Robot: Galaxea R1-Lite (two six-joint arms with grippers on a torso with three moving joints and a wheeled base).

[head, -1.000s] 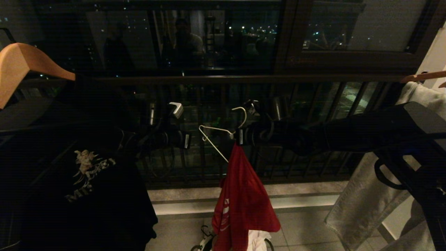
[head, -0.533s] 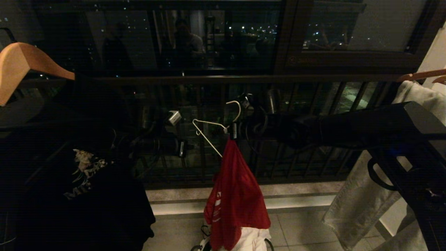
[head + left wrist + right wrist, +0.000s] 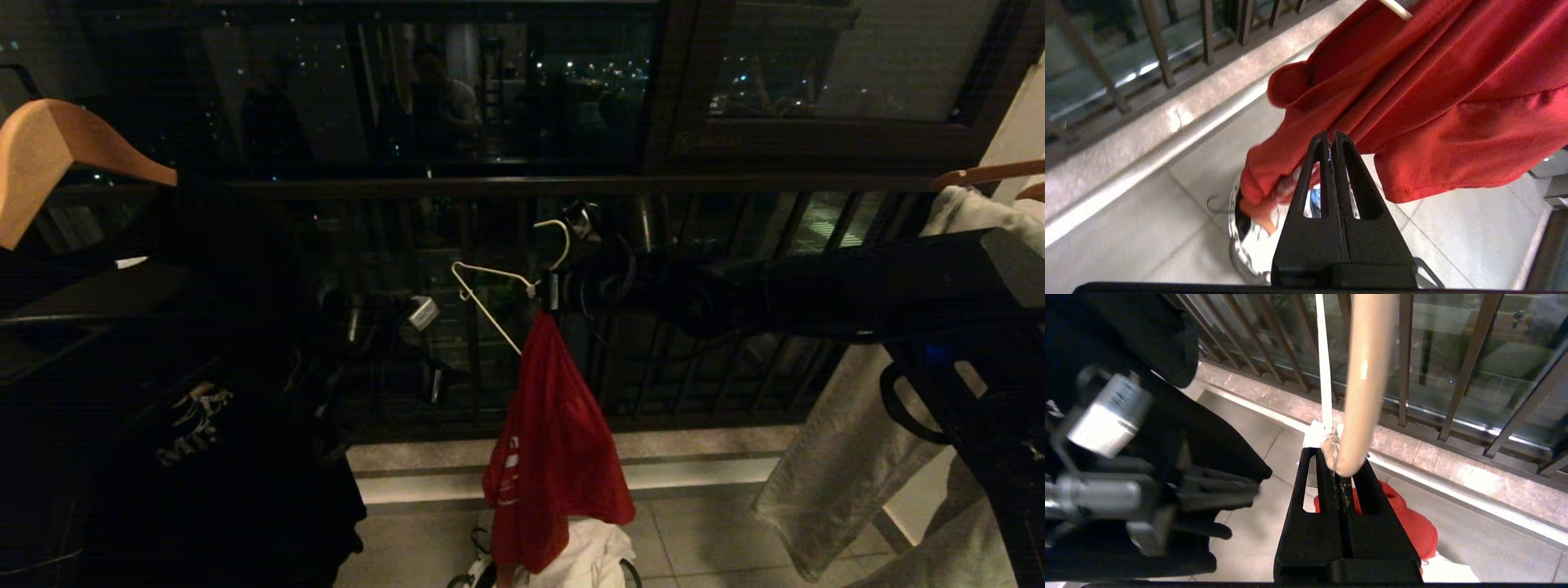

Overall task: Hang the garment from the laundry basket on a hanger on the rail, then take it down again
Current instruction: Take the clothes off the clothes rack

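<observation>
**A:** Below the rail [image 3: 522, 184], the hanger [image 3: 490, 287] is held by the neck in the right gripper [image 3: 545, 291], jaws clamped on it. The red T-shirt [image 3: 555, 441] is draped on one side only, bunched, above the basket [image 3: 1237, 241].

**B:** Left gripper [image 3: 1331, 141] is seen pressed together, empty, near the cloth. If the hanger gets tilted, the shirt could probably be slid off the free end.

The garment [image 3: 555, 433] is red with white lettering. The hanger [image 3: 490, 298] is white. The black T-shirt [image 3: 204, 441] carries a pale print. A wooden hanger [image 3: 57, 151] is tan. Both end effectors are black; the floor tiles [image 3: 1126, 249] are light grey.
</observation>
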